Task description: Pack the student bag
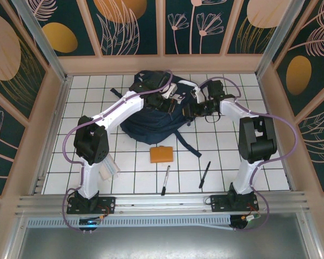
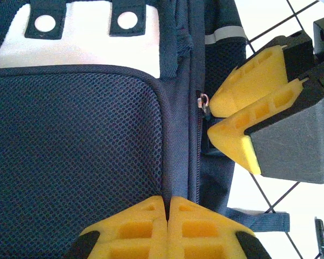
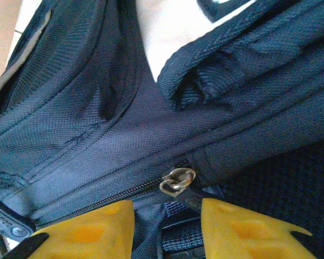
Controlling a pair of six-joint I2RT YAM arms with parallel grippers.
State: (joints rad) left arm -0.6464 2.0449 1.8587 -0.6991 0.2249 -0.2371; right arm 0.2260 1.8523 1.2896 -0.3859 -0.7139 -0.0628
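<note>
Student bag (image 1: 146, 128) lies flat on bench (image 1: 92, 91). Left gripper (image 2: 168, 208) at bag's mesh pocket (image 2: 75, 162) edge, jaws fully closed. Right gripper (image 3: 167, 216) at bag's zip pull (image 3: 177, 181), jaws part-open, gripping nothing.

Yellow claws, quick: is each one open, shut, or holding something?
Left gripper: shut, tips against the student bag.
Right gripper: open, around the zipper pull, not clamped.

one bag (image 1: 146, 127), two pens (image 1: 166, 179) (image 1: 204, 175) near the front edge of the surface (image 1: 259, 162), one orange block (image 1: 161, 154) between bag and pens, one pale flat thing (image 1: 109, 166) toward the left edge.
</note>
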